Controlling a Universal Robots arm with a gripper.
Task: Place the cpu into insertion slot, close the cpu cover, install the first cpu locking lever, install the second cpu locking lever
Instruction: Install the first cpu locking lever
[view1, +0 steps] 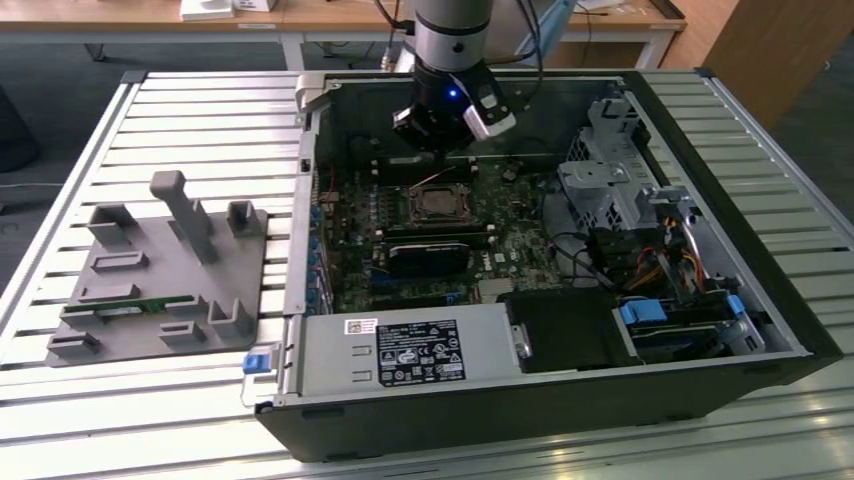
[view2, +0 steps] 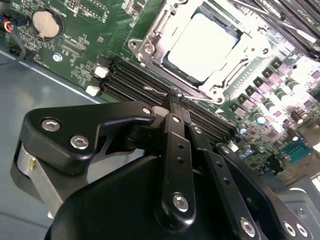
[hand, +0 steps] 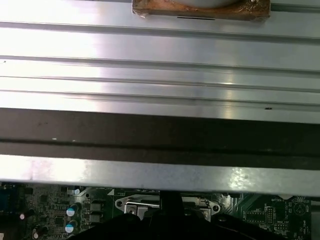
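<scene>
Two fingers (view2: 178, 100) were pressed together, nothing between them, tips just off the far edge of the cpu cover (view2: 155, 37); cover lay shut over the cpu (view2: 200, 45), which sat in the insertion slot (view1: 437, 205) on the green board (view2: 95, 30); memory slots (view2: 130, 80) ran just beside the tips; case wall (view1: 320, 150) near; table (view1: 200, 90) slats outside.
</scene>
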